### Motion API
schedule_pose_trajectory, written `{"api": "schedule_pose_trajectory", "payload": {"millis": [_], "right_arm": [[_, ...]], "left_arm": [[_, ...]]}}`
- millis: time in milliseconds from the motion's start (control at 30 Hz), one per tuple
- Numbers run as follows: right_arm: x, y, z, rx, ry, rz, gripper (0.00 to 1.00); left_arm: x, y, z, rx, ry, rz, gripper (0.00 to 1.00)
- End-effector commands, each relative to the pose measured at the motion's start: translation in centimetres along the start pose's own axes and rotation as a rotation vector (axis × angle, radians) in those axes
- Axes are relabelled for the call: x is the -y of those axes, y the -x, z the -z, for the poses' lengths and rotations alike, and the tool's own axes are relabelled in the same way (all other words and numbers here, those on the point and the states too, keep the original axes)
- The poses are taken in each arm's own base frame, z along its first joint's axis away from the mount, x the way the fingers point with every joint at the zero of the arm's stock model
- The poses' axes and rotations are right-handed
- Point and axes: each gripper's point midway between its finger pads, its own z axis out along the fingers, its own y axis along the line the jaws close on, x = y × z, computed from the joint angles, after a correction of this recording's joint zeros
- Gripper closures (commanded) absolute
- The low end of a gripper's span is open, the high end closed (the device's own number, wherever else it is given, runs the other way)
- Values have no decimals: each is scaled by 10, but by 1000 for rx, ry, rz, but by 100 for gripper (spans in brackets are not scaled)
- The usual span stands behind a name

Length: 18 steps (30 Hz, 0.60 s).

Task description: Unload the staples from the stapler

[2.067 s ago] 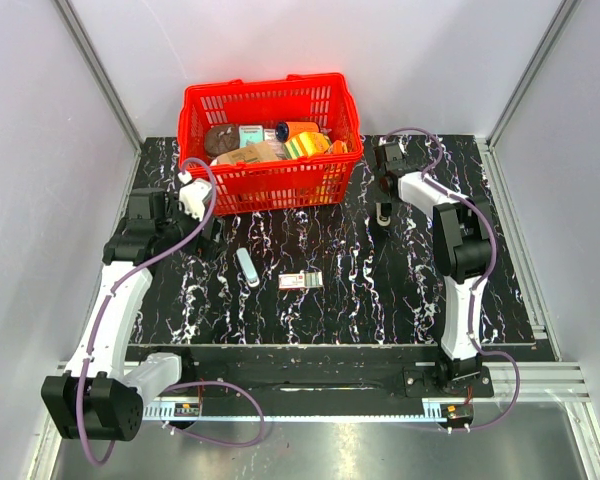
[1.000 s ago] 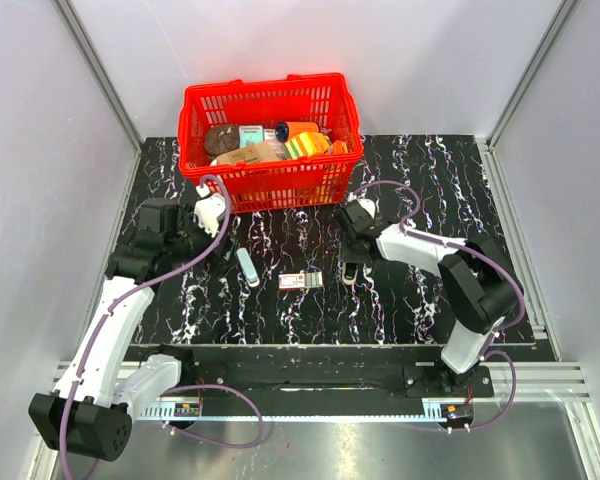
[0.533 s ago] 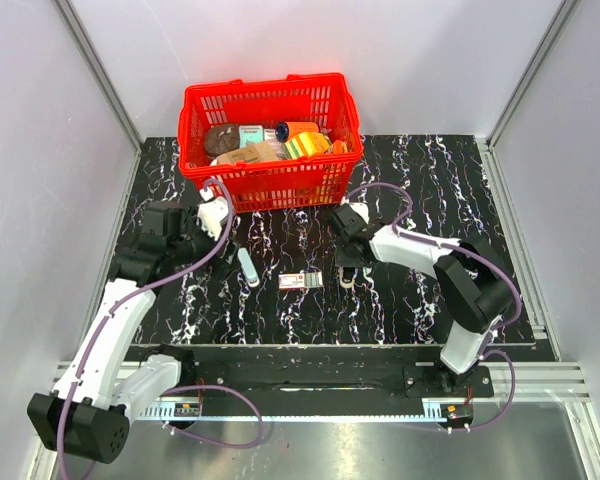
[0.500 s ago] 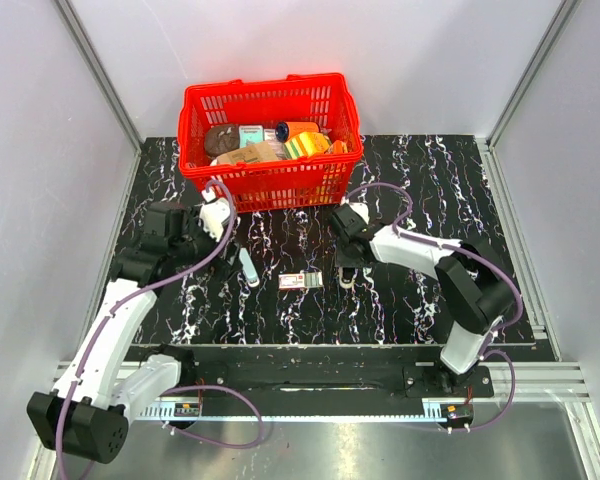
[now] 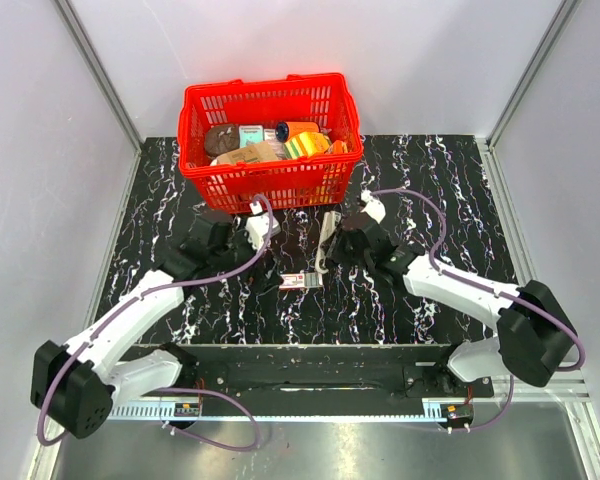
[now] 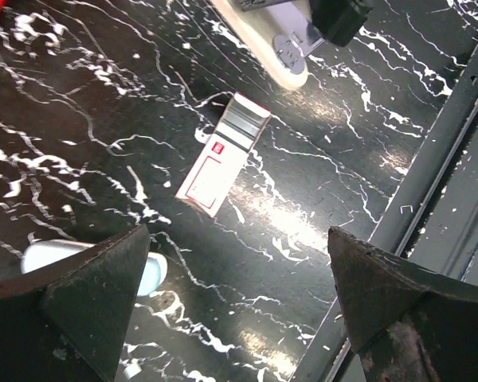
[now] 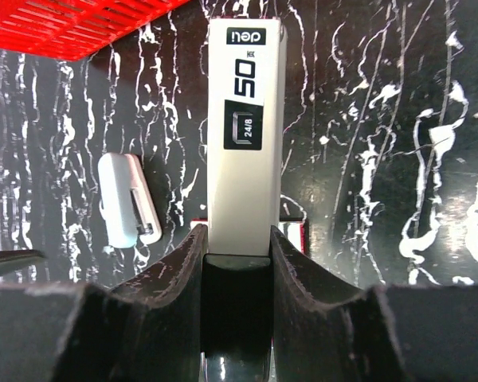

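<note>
Moved: both arms have swung in to mid-bench [image 5: 480, 180]; the stapler [image 7: 245, 119] now hangs before the red basket [image 5: 270, 185].
Right gripper [image 7: 237, 247]: jaws pinching the stapler's near end, its length jutting over the small box [image 6: 223, 159].
Left gripper [image 6: 235, 239]: jaws spread wide, empty, near the box.
Risk: a one-ended grip may let the stapler pivot or slip when tugged; staples could scatter.

You can pass along the right of the black marbled desk [image 5: 480, 200]; the red plastic mesh basket [image 5: 270, 185] blocks rear-left.
</note>
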Motion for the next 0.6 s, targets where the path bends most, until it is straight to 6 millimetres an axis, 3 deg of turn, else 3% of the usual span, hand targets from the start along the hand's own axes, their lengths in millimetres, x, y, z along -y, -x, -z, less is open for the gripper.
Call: {"api": "schedule_pose_trajectory", "payload": {"millis": [0,233,567], "right_arm": [[-44,28,12,143,182,-180,100],[-72,26,20,146,308,-253,100],[-92,23,29,127,400,-290,100]], "left_arm": [[13,18,-20,89,-80,5,1],[18,18,-45,59,-145,-10,1],[16,19,-75,24,-208,0,2]]}}
